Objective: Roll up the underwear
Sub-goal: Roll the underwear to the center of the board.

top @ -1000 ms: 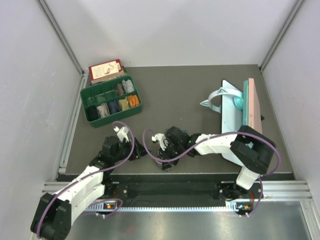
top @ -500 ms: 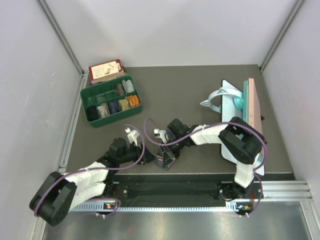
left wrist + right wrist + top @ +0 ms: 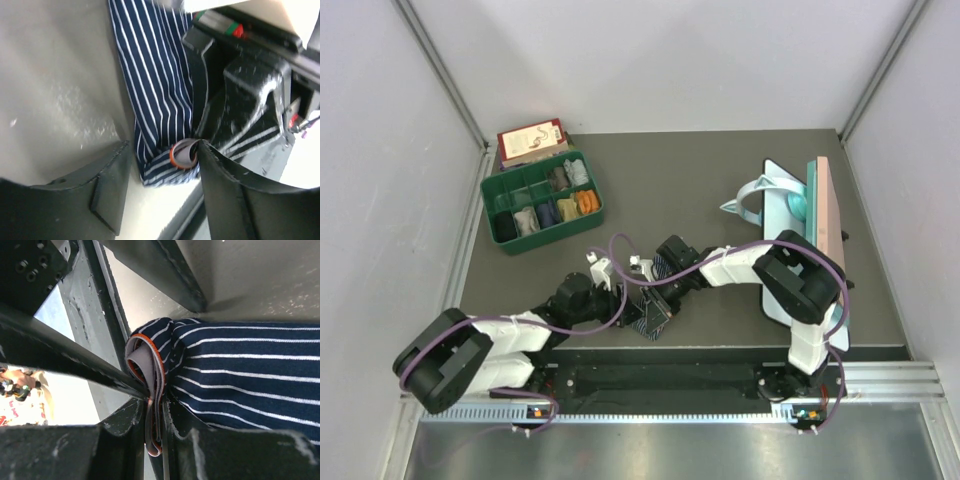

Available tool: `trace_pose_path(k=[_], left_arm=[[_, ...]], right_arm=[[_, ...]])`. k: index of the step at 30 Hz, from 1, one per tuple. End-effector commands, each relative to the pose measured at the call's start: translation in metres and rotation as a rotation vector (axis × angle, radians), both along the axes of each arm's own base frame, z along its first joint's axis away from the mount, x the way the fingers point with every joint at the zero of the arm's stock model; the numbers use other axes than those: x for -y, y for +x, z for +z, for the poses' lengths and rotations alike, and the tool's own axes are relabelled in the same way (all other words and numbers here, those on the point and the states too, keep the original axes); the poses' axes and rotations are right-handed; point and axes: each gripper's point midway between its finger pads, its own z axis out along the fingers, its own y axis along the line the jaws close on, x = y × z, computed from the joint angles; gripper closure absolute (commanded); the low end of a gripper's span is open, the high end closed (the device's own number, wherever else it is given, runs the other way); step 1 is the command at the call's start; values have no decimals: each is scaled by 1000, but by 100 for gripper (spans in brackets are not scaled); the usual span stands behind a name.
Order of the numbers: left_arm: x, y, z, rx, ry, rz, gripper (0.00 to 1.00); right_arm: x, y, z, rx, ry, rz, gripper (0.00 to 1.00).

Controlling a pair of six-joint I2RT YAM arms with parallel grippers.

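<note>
Striped underwear (image 3: pixel 656 318) on grey table (image 3: pixel 720 180); white walls (image 3: pixel 670 60).

"How does the white-and-black left arm (image 3: pixel 510 335) lie?"

"Low and flat, reaching in toward the middle. Its black two-finger left gripper (image 3: pixel 162 157) has its jaws parted."

"And the white-and-black right arm (image 3: pixel 750 265)?"

"Elbow folded back, forearm pointing leftward. Its black right gripper (image 3: pixel 156 426) is pinched onto the dark blue, white-striped cloth underwear (image 3: pixel 240 370), close to the left one."
</note>
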Motion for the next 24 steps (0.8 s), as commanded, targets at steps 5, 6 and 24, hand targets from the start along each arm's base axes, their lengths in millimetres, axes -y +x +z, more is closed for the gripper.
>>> trace_pose_path(k=[5,6,24], left_arm=[[8,13,-22,26,143,24,66],[6,11,-26,11,160,27,69],[7,16,-37,-67,186,87,78]], right_arm=[[4,32,-2,148,-40,-75,68],[6,32,0,156,-46,-90,64],[35,29,31,178,-80,-586,32]])
